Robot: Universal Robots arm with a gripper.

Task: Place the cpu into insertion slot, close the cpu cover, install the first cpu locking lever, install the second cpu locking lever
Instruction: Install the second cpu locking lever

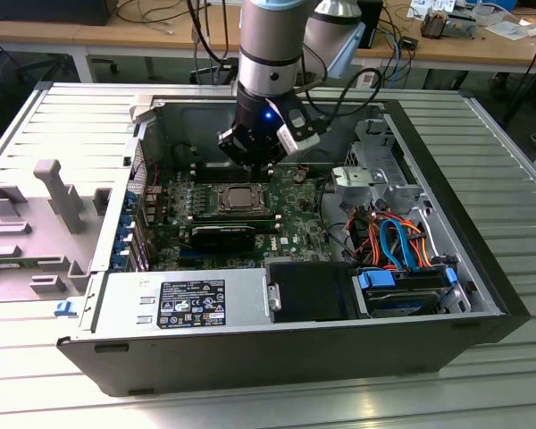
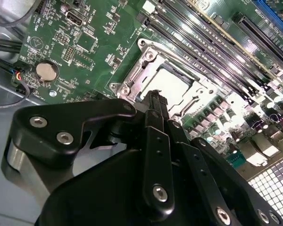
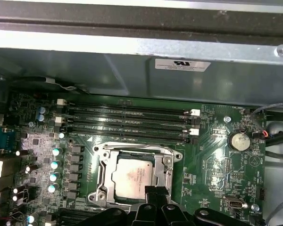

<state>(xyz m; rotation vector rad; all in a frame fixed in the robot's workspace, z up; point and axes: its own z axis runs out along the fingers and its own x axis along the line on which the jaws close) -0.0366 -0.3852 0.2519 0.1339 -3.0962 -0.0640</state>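
One cpu (image 3: pixel 132 178) in its socket, just beneath the tool (image 3: pixel 155 194).

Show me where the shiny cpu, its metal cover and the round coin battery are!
cpu (image 3: pixel 131 177): first wrist view, middle of its silver top.
cpu cover (image 3: pixel 104 175): first wrist view, side bar of the frame.
coin battery (image 3: pixel 239 141): first wrist view, middle of its round face.

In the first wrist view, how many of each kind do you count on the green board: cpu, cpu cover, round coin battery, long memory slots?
cpu: 1
cpu cover: 1
coin battery: 1
memory slots: 4
Total: 7
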